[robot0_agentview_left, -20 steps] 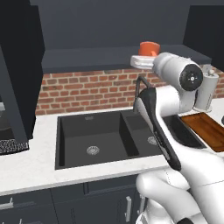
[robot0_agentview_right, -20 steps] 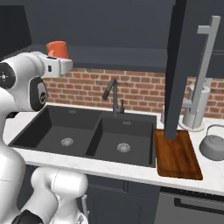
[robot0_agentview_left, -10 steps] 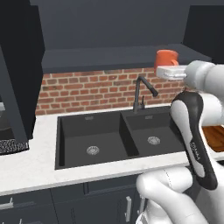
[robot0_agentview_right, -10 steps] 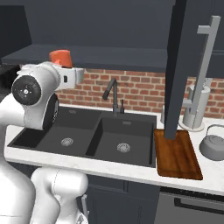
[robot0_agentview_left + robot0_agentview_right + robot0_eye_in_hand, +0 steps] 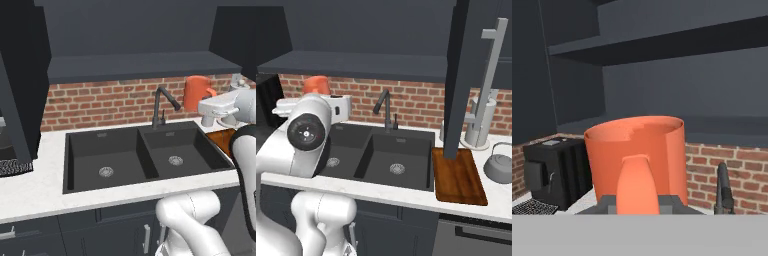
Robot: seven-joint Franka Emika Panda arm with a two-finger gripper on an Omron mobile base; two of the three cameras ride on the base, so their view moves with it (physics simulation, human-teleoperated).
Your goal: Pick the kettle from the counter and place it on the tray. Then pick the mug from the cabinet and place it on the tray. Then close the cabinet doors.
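Looking along the hand view, you have the orange-red mug dead centre, its handle facing the camera and the gripper closed on it at the bottom of the frame. Behind it, in the upper half, sits the dark cabinet with its inner shelf, and at the lower left a black coffee machine stands against the brick wall.

In the left base view the mug is at the right of the frame, upright and held in the air over the right end of the black double sink, just right of the black faucet. A sliver of the brown tray shows at the right edge behind the arm.

In the right base view the mug peeks above the white arm at the upper left, above the left part of the sink. The tray lies bare on the white counter at the lower right, touching the sink's right rim. The grey kettle sits on the counter just beside the tray's right side, not on it. An open cabinet door hangs edge-on above the tray, its silver bar handle to the right, and a paper-towel roll stands behind at the wall.
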